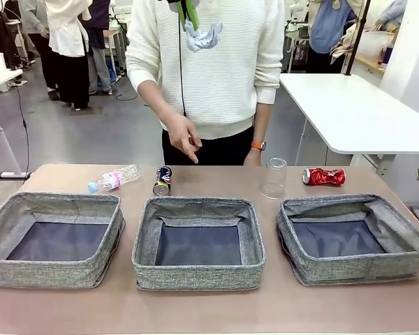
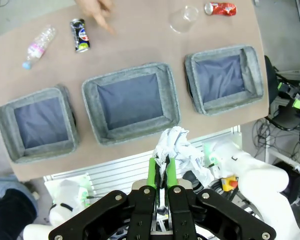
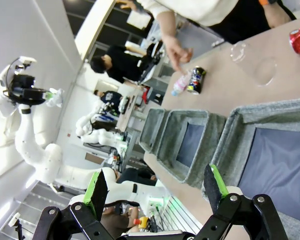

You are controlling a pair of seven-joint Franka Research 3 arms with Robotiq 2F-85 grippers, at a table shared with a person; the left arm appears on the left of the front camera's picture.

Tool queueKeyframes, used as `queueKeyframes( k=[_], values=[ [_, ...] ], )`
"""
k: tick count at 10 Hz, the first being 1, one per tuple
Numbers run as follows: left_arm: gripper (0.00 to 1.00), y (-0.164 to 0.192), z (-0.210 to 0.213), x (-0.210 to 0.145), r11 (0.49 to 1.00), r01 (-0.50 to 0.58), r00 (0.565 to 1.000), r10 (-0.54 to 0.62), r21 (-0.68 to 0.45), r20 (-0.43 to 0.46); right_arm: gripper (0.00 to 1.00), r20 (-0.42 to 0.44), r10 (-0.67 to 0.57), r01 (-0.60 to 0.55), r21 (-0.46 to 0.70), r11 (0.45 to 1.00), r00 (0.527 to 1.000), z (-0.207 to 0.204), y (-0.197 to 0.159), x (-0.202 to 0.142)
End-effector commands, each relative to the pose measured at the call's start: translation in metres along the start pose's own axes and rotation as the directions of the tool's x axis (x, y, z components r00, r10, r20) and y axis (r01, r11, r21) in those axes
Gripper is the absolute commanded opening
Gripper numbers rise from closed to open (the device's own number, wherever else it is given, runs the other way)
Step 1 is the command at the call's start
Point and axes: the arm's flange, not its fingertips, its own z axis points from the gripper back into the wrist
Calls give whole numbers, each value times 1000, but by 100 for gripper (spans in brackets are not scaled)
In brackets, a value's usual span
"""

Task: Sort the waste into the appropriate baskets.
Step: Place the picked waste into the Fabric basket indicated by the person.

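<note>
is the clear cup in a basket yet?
No, the clear plastic cup stands on the table just beyond the far left corner of the right basket, outside it.

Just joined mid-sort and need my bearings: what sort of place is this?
Probably a lab or workshop, not a home: an open grey floor, a plain white work table at the right, and several people standing about farther back.

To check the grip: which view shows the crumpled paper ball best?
Left wrist view: the paper ball sits close, pinched in the left hand. Front view shows it small near the top; right wrist view, tiny and distant.
</note>
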Motion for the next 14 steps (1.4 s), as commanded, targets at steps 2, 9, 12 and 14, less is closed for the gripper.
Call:
queueKeyframes(
  k=[2,9,12,14],
  values=[
    [7,0,2,0,1000,2,1000,-2,13,15,100,15,23,-23,16,1000,1000,-1,0,2],
    [7,7,-20,-13,1000,-1,1000,1,10,26,100,15,23,-23,16,1000,1000,-1,0,2],
    [7,47,-147,-62,998,-58,992,55,24,117,100,15,23,-23,16,1000,1000,-1,0,2],
    [7,63,-239,-71,989,-145,987,143,26,71,100,15,23,-23,16,1000,1000,-1,0,2]
  ],
)
